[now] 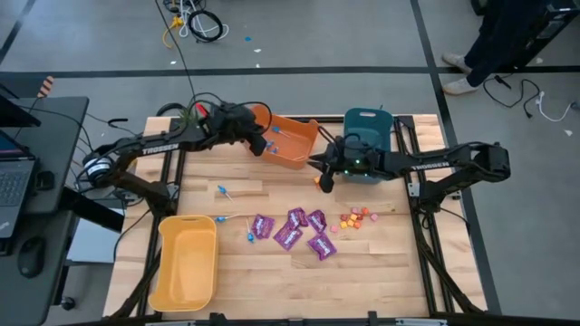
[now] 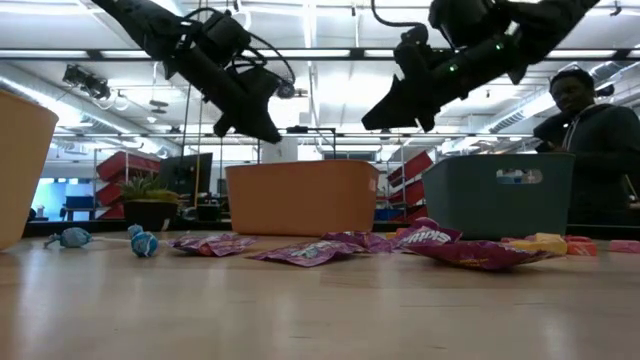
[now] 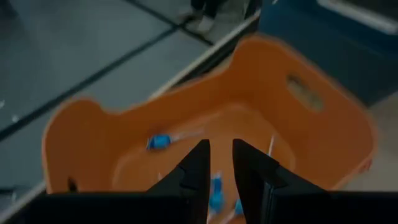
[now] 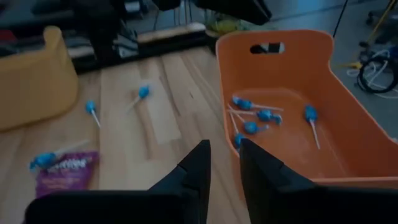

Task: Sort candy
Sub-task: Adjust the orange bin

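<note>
The candy lies mid-table in three kinds: five shiny purple packets (image 1: 297,230) clustered together, a small heap of orange and pink pieces (image 1: 356,218) just beside them toward the right arm, and blue-wrapped lollipops on thin sticks. Three lollipops (image 1: 223,192) rest loose on the wood; the right wrist view shows about five more lollipops (image 4: 260,116) inside the orange bin (image 1: 308,134), which the high view barely reveals. A teal bin (image 1: 367,120) stands beside it, a yellow bin (image 1: 186,294) at the near corner. The left gripper (image 3: 221,171) hovers above the orange bin, fingers slightly parted, holding nothing. The right gripper (image 4: 222,163) hangs near that bin's edge, its fingers narrowly apart and empty.
</note>
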